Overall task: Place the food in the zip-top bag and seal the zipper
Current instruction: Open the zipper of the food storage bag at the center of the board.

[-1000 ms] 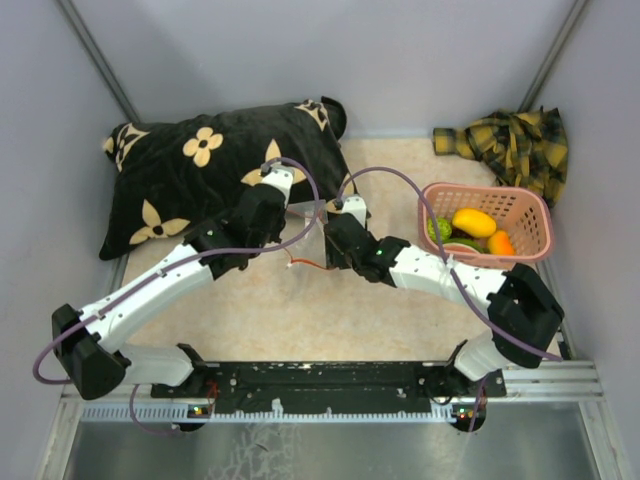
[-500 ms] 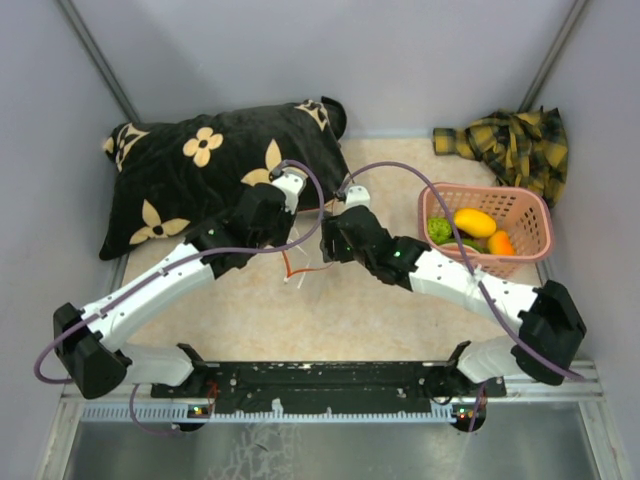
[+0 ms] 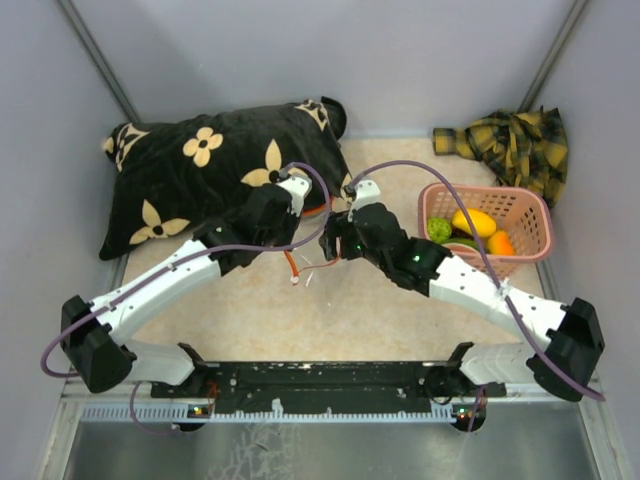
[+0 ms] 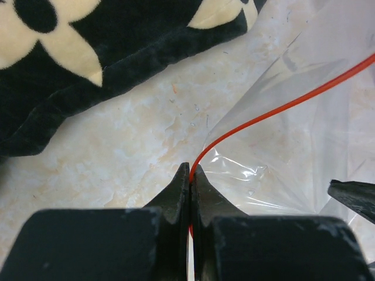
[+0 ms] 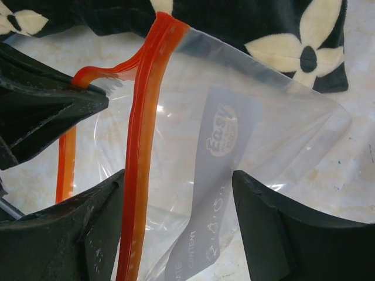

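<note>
The left gripper (image 4: 190, 175) is shut tight. It pinches the zipper (image 5: 142, 134), the thin red-orange strip on the edge of the zip-top bag (image 5: 263, 129). From the pinch, the strip bends up and away across the see-through bag.

The right gripper (image 5: 176, 193) is wide open. Its two black fingers (image 5: 96, 234) stand far apart, and the mouth end of the bag lies between them. The zipper runs just beside one finger. I cannot tell if it touches that finger. The bag has grey writing on its side. The mouth looks a little open, because the strip splits into two red lines near the left gripper.

From the top, both arms reach in to the middle of the counter (image 3: 250, 310). The two grippers are close together there, and the bag is between them. The bag is so clear that it is hard to see from above. Just behind it lies a black pillow (image 3: 200, 180) with cream flowers.

The food is in the pink basket (image 3: 530, 205) on the right side of the counter, well apart from the bag. In the basket are a yellow piece (image 3: 473, 221), an orange piece (image 3: 500, 243), a bumpy green ball (image 3: 438, 230) and a dark green piece (image 3: 463, 244). The right arm's purple cable crosses in front of the basket. A yellow and black checked cloth (image 3: 510, 140) lies in the far right corner, behind the basket.
</note>
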{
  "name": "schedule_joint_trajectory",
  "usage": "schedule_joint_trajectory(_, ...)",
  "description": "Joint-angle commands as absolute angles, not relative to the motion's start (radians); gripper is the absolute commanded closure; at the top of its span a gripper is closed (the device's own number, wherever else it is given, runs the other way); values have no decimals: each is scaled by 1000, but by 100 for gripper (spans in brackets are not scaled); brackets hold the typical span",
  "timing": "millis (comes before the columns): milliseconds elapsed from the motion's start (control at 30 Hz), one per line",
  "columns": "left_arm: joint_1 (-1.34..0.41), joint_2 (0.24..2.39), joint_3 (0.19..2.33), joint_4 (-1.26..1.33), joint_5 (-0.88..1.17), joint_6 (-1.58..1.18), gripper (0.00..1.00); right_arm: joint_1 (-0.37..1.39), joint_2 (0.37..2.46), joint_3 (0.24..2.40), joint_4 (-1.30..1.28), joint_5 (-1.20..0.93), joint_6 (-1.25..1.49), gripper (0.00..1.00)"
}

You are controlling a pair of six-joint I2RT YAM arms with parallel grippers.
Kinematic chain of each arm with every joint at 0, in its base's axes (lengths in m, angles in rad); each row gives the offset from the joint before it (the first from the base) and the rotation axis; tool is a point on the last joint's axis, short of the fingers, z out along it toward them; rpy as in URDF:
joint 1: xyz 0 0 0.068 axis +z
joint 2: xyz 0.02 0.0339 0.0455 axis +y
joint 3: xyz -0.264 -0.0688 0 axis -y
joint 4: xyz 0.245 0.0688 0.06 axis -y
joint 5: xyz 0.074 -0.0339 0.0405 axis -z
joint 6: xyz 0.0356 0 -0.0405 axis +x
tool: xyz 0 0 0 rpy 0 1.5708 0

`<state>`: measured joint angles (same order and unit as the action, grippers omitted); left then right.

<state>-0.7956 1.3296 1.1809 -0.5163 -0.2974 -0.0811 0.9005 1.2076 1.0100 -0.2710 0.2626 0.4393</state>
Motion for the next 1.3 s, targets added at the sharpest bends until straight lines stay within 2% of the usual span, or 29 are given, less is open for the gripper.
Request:
schedule_joint_trajectory(0, -790, 1303, 1175, -505, -253, -80, 100, 902, 1235, 1051, -254, 280, 477, 29)
schedule_joint_trajectory(233, -790, 1283, 1167, -486, -156, -104, 100, 903, 1334, 1104, -185, 215, 580, 20)
schedule_joint_trajectory(367, -790, 1282, 1167, -485, -135, -122, 100, 902, 1393, 1139, -161, 188, 624, 19)
schedule_joint_trajectory(600, -770, 1263, 1168, -529, -360, -133, 100, 902, 1407, 1167, -253, 253, 617, 20)
schedule_joint_trajectory(967, -681, 1235, 1168, -521, -305, -125, 100, 901, 1364, 1097, -412, 515, 603, 40)
schedule_joint_trajectory(1267, -658, 1234, 1159, -520, -344, -123, 100, 851, 1348, 1089, -494, 565, 591, 44)
